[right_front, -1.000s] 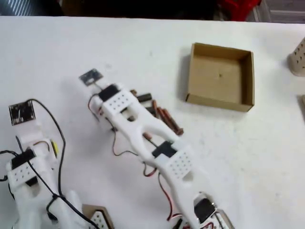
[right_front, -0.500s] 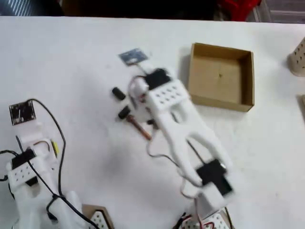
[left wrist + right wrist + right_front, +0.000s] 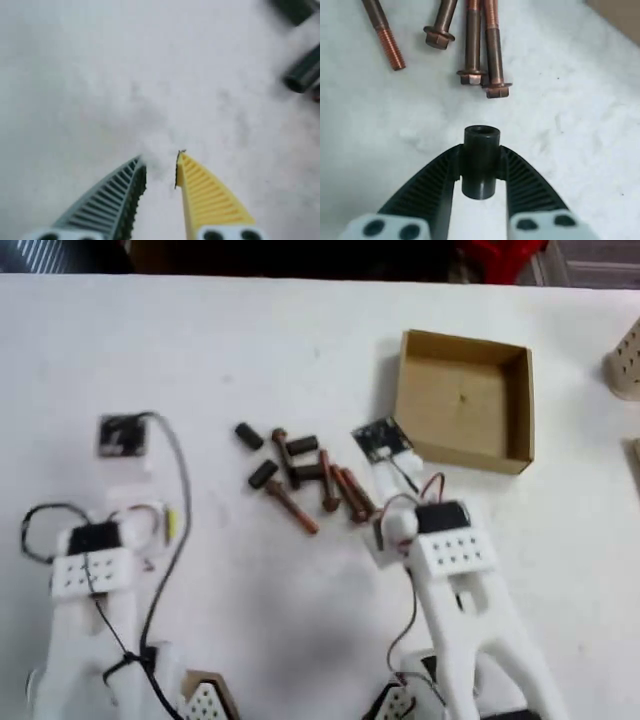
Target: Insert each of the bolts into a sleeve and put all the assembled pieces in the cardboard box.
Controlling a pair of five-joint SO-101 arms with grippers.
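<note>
Running along the top of the high view, the far edge of the surface (image 3: 150, 330) meets a dark strip, and a wide band of plain white lies between that edge and the parts. The cardboard box (image 3: 460, 457) sits right of the pile, near it but apart, open side up. A pale object (image 3: 625, 365) stands at the right edge beyond it. More plain white separates the left arm (image 3: 90, 575) from the pile. The right arm (image 3: 455, 560) stands just beside the pile's right end, on the near side of the box.

Counted from above, there are one box, four dark sleeves (image 3: 248, 436) lying loose, and what look like five copper bolts (image 3: 292, 507). The bolts at the pile's right lie side by side and touching, so that count is unsure. The right wrist view shows four bolts (image 3: 471, 45).

The right end effector (image 3: 480, 150) is clamped on a further sleeve (image 3: 481, 170), whose open end points out past the fingertips, close to the bolt heads. The left end effector (image 3: 159, 161) hangs narrowly parted over the surface with nothing between its fingers. Two sleeves (image 3: 304, 75) lie a little beyond it.

Half a second ago the right arm stretched across the pile with its wrist close to the box. It has since drawn back toward the near edge, and the left arm has advanced toward the pile.
</note>
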